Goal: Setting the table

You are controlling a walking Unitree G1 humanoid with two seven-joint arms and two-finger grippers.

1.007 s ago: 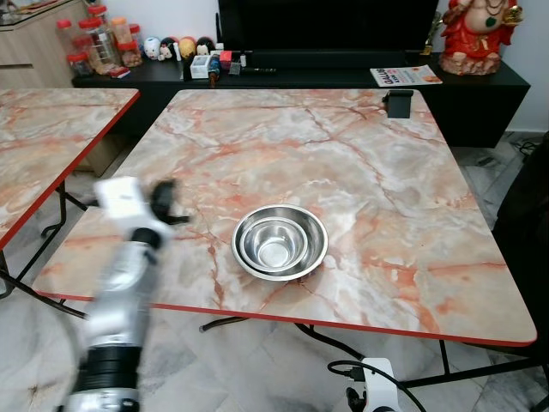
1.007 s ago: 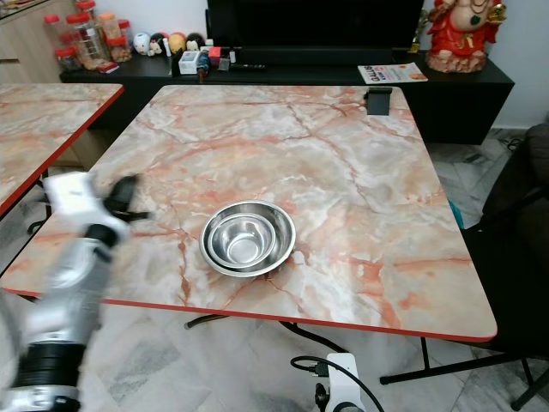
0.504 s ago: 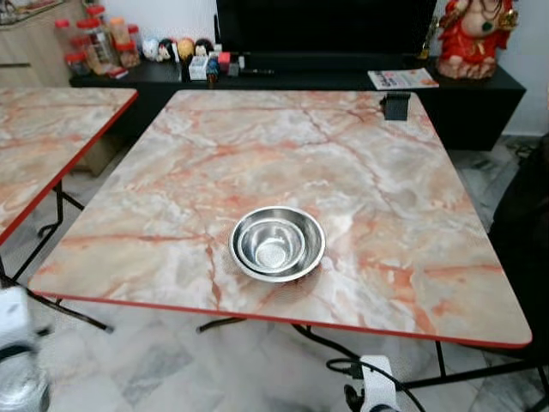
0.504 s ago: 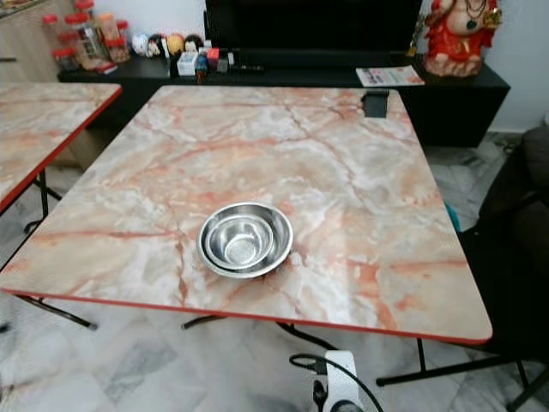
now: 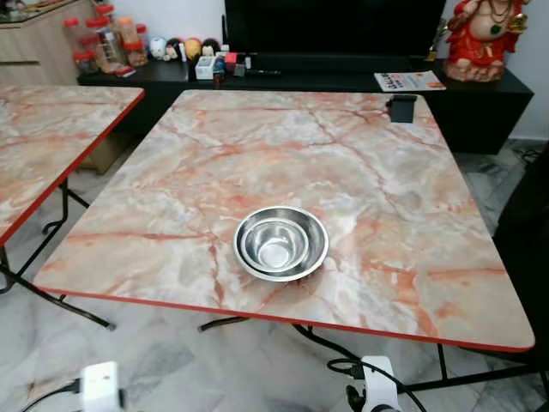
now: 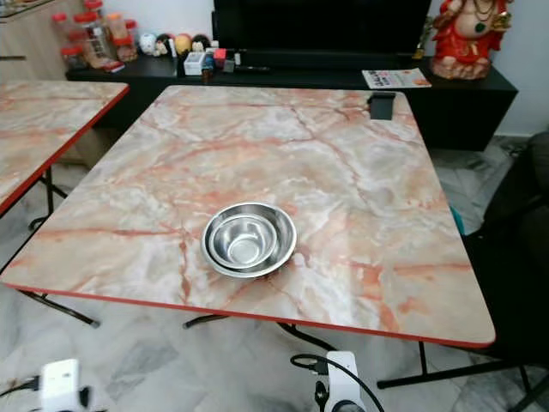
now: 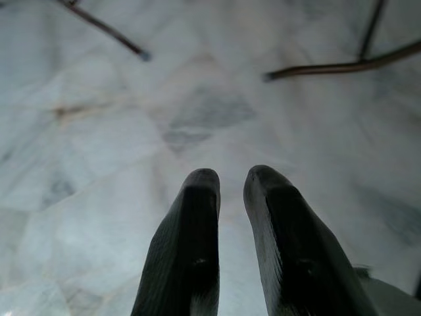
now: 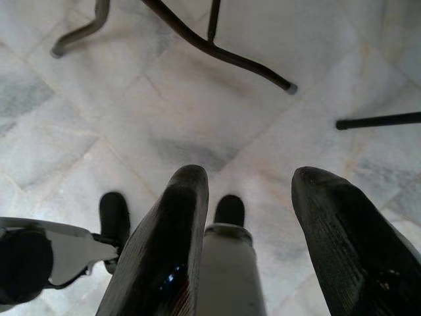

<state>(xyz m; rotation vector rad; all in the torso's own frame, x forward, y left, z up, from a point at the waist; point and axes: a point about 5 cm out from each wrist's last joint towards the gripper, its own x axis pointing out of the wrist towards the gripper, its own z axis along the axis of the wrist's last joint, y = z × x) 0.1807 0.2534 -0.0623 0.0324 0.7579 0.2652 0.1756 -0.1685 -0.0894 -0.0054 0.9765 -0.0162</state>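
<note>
A square marble-pattern table [image 5: 360,163] with a red edge stands on a pale marble tile floor [image 5: 171,369]. Two nested steel bowls [image 5: 280,243] sit on the table, toward its near edge and slightly left of centre. A small black holder [image 5: 401,107] stands at the table's far right corner. Left of the table, a second table [image 5: 43,146] of the same pattern is separated from it by a gap. Beyond the table, a low black cabinet [image 5: 480,103] carries jars [image 5: 107,43] at the left, small figurines [image 5: 184,47], a magazine [image 5: 409,81] and a red statue [image 5: 487,39] at the right. The left gripper [image 7: 230,191] hangs over the floor, fingers narrowly apart, holding nothing. The right gripper [image 8: 250,191] hangs over the floor near the table legs [image 8: 217,49], fingers wide apart, holding nothing.
</note>
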